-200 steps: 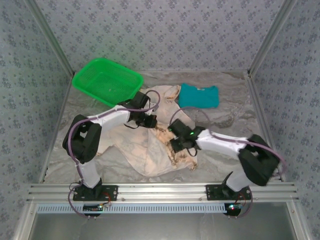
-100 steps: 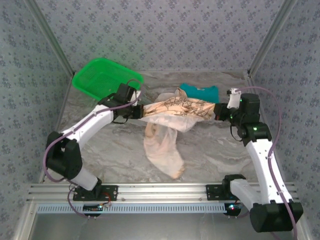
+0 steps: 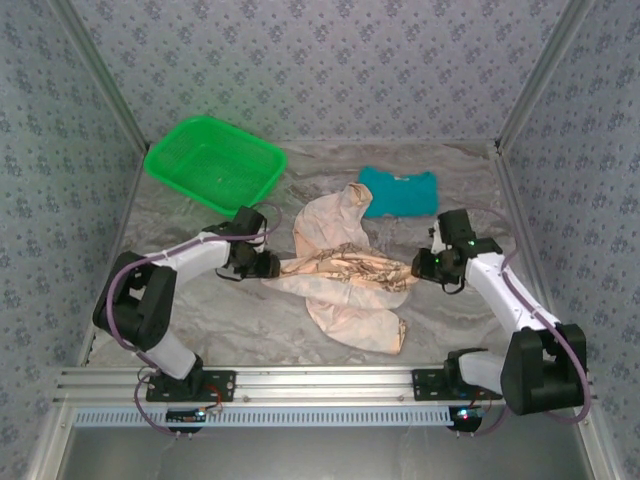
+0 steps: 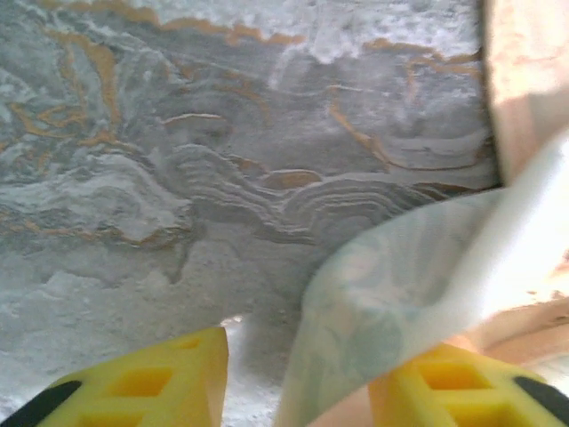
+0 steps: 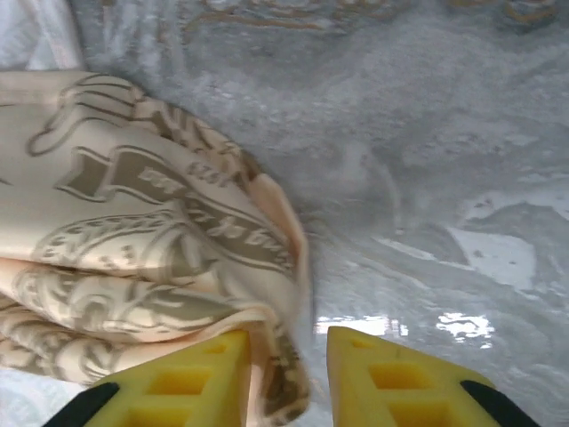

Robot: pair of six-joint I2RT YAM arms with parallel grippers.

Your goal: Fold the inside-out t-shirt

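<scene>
Inside-out t-shirt (image 3: 345, 275) is lying crumpled at the middle of the marbled table (image 3: 200, 320), its printed band stretching between my two grippers and a paler lobe trailing toward the near edge; nothing is flat or folded yet. Left gripper (image 3: 265, 265) is sitting low at the band's left end with its jaws standing apart. In the left wrist view a strip of pale cloth is draping over one yellow finger (image 4: 462, 391) while bare table is showing across the rest of the gap, so I am reading it as parted, not pinching. Right gripper (image 3: 422, 267) is hovering at the opposite end, jaws likewise apart, with the printed hem hanging loose between its fingers (image 5: 222, 356). I am judging that this end-to-end spacing is what is spreading the cloth. Teal garment (image 3: 398, 192) and green basket (image 3: 213, 163) are lying beyond, well apart.
</scene>
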